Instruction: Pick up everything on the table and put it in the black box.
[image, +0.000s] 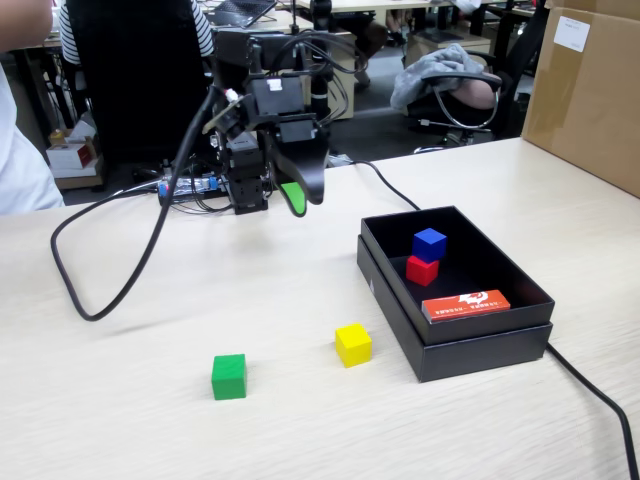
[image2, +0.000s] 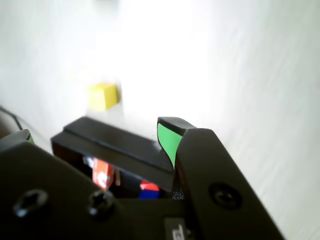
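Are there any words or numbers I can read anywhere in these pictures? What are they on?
None can be read.
Orange-red card in the black box: white marks and a line of small print, too small and blurred to read.
Brown carton: a white label, too far off to read.
Wrist view: a white mark at the bottom edge on the gripper body, cut off and unreadable.

Arm raised over table, rear centre. Gripper clear of the surface, empty; jaws overlap from this angle, so its state is uncertain. Black box at right holds blue cube and red cube, touching, plus orange card against the near wall. Yellow cube just left of box; green cube further left. Black cable loops at left.
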